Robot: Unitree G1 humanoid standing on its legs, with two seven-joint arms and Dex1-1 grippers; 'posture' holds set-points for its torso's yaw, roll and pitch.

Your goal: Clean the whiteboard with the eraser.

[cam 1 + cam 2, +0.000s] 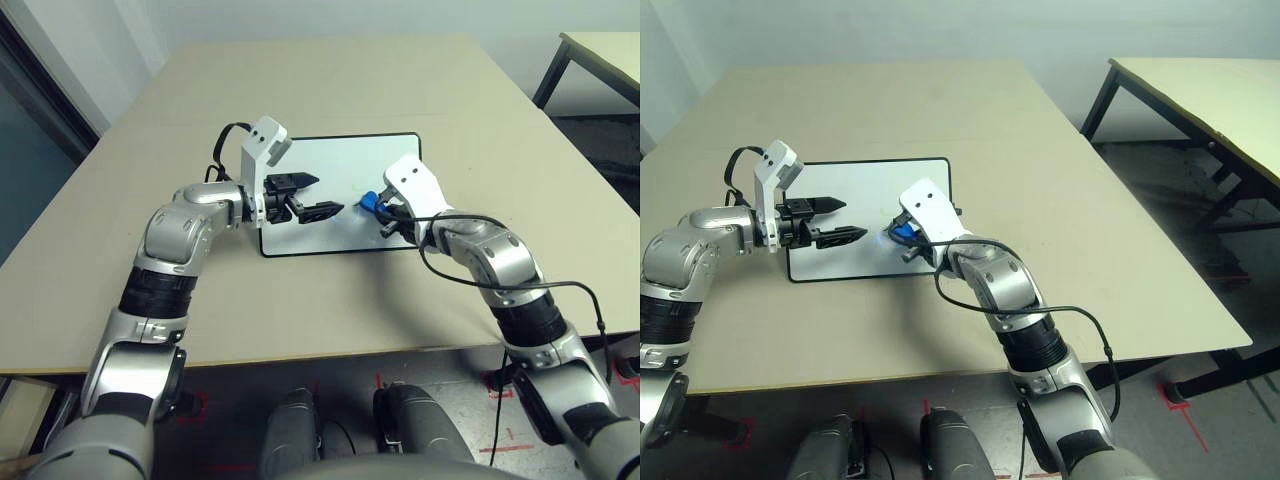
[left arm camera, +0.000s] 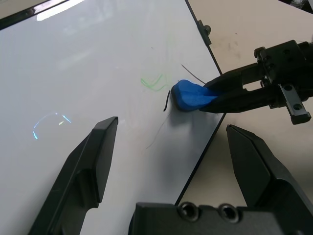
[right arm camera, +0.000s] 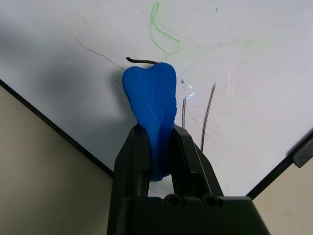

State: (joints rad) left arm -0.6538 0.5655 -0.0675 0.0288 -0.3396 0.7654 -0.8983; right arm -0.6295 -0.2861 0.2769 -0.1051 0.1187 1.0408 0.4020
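The whiteboard (image 1: 335, 160) is lying flat on the tan table (image 1: 330, 80), and everything else is sitting in relation to it. Over the whiteboard's left part, the left gripper (image 1: 313, 195) is hovering with its two black fingers spread wide and holding nothing, its tips pointing across the white surface toward the other arm. Near the middle of the whiteboard, faint green scribbles (image 2: 154, 82) and a few thin dark strokes (image 3: 208, 115) are showing on the surface. Just beside those marks, toward the whiteboard's right edge, the eraser (image 3: 151, 105) is pressing its blue tip down onto the surface, touching a short dark line. The right gripper (image 3: 159, 147) is clamping the eraser between its two fingers, squeezing the blue block at its rear while reaching in over the whiteboard's right edge. Beyond the whiteboard to the far right, a second table (image 1: 1200, 100) with black legs is standing well apart.
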